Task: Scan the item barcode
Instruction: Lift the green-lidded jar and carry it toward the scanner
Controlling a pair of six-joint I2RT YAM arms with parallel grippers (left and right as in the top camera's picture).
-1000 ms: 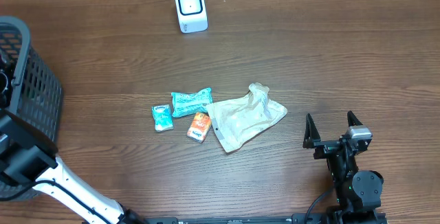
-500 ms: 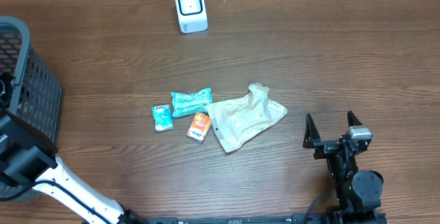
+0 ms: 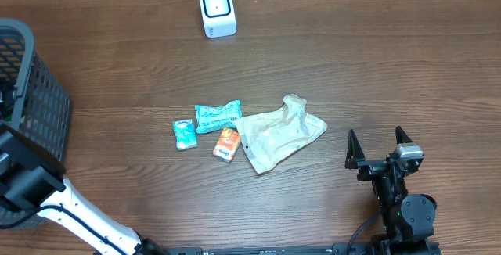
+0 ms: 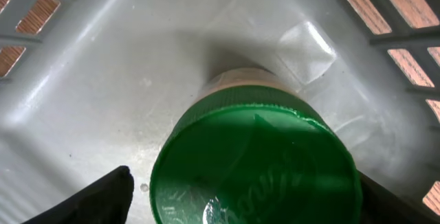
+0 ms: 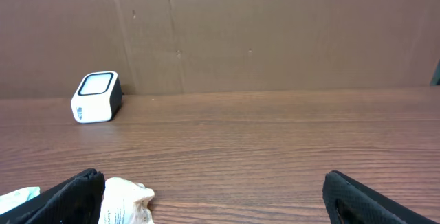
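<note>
A jar with a green lid (image 4: 256,165) stands in a corner of the grey basket (image 4: 103,80). My left gripper (image 4: 254,186) is open around the lid, with a black finger (image 4: 89,198) on the left and a sliver of floor between it and the lid. In the overhead view this gripper is hidden inside the basket (image 3: 35,91). The white barcode scanner (image 3: 217,9) stands at the back of the table. My right gripper (image 3: 380,147) rests open and empty near the front right. The right wrist view shows the scanner (image 5: 97,97) far off to the left.
Mid-table lie a teal packet (image 3: 218,116), a small teal packet (image 3: 184,133), an orange packet (image 3: 227,144) and a crumpled whitish bag (image 3: 278,134). The bag's edge (image 5: 124,200) shows beside my right gripper's left finger. A cardboard wall backs the table.
</note>
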